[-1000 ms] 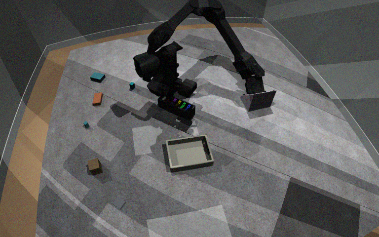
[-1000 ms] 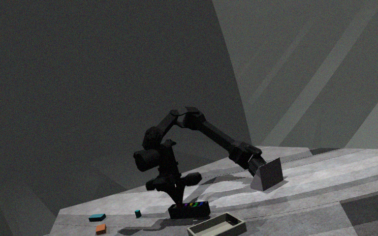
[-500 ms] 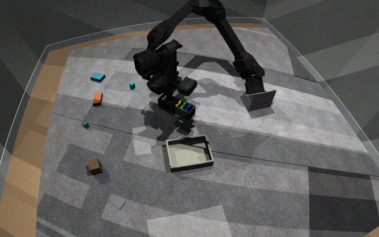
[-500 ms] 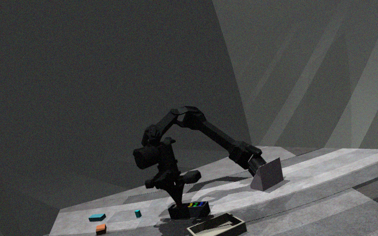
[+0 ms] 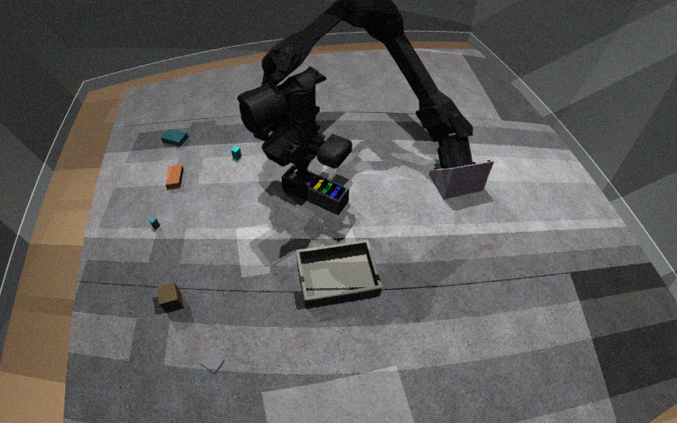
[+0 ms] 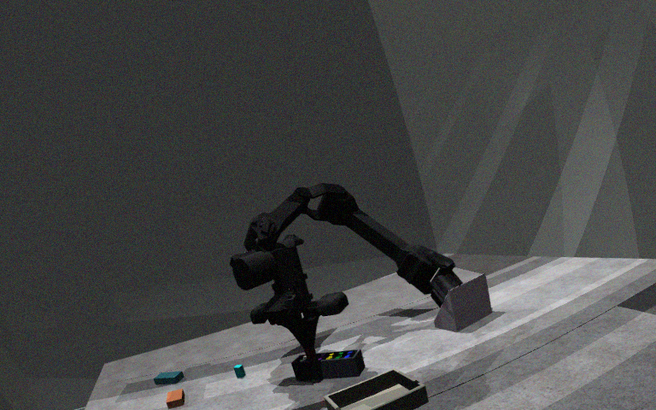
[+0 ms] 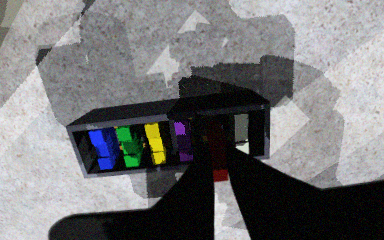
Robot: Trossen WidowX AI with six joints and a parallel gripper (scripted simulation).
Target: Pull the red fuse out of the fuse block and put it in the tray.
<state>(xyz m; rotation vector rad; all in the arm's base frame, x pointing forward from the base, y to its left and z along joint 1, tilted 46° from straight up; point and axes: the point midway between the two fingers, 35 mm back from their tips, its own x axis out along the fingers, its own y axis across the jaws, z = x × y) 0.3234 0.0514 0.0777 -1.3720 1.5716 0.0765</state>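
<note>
The black fuse block (image 5: pixel 319 191) (image 6: pixel 338 364) (image 7: pixel 125 112) holds blue (image 7: pixel 102 142), green (image 7: pixel 129 146), yellow (image 7: pixel 155 143) and purple (image 7: pixel 182 141) fuses, with a pale one (image 7: pixel 241 132) at the end. My gripper (image 7: pixel 217 154) (image 5: pixel 301 175) (image 6: pixel 309 355) is shut on the red fuse (image 7: pixel 219 150), which stands a little raised over its slot, its lower end showing between the fingertips. The fingers hang just above the block. The beige tray (image 5: pixel 339 295) (image 6: pixel 377 396) lies in front of the block, nearer the camera.
A teal block (image 5: pixel 174 137) (image 6: pixel 168 377), an orange block (image 5: pixel 174 175) (image 6: pixel 175 397), two small teal cubes (image 5: pixel 235 152) (image 5: pixel 154 222), a brown cube (image 5: pixel 168 295) and a flat grey tile (image 5: pixel 212 363) lie to the left. The arm base (image 5: pixel 461 178) stands at the right.
</note>
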